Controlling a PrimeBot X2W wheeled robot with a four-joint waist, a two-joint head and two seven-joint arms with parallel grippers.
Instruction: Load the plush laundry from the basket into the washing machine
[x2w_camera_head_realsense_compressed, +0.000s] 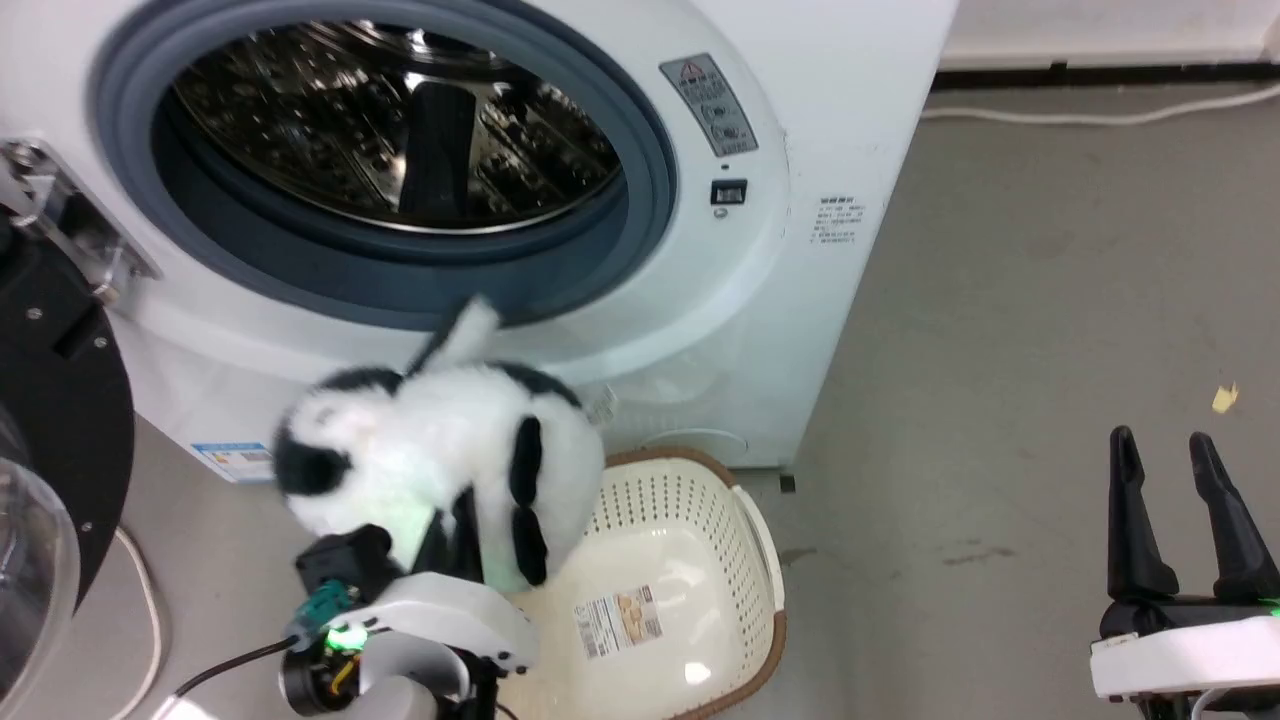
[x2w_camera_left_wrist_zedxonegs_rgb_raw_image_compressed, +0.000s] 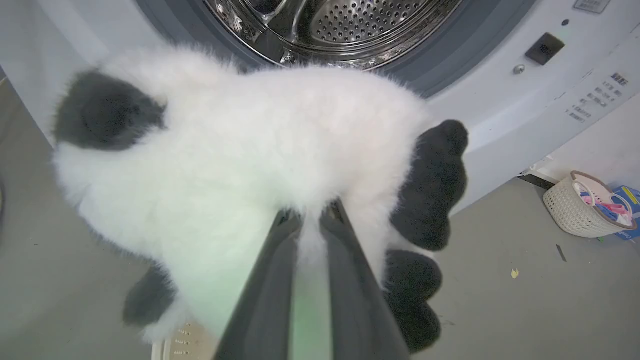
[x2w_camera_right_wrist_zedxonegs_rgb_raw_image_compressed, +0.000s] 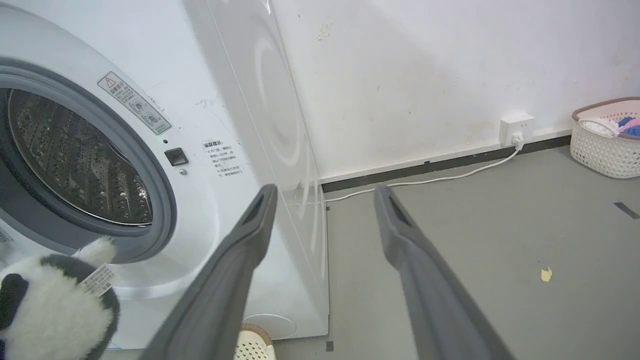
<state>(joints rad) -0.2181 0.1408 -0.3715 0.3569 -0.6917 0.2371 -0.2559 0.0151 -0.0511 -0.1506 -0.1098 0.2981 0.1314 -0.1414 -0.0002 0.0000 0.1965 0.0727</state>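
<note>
The left gripper (x2w_camera_left_wrist_zedxonegs_rgb_raw_image_compressed: 310, 216) is clenched on the plush laundry (x2w_camera_head_realsense_compressed: 440, 440), holding it above the basket (x2w_camera_head_realsense_compressed: 700, 500), whose bare bottom shows a label sticker (x2w_camera_head_realsense_compressed: 618, 620). Just beyond this gripper the washing machine (x2w_camera_head_realsense_compressed: 820, 120) stands open, showing its steel drum (x2w_camera_head_realsense_compressed: 400, 130). The right gripper (x2w_camera_head_realsense_compressed: 1175, 450) is released, well apart.

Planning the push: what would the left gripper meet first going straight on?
The left gripper, shut on the plush, points at the washer gasket; its lower lip likely comes first, depth unclear.
</note>
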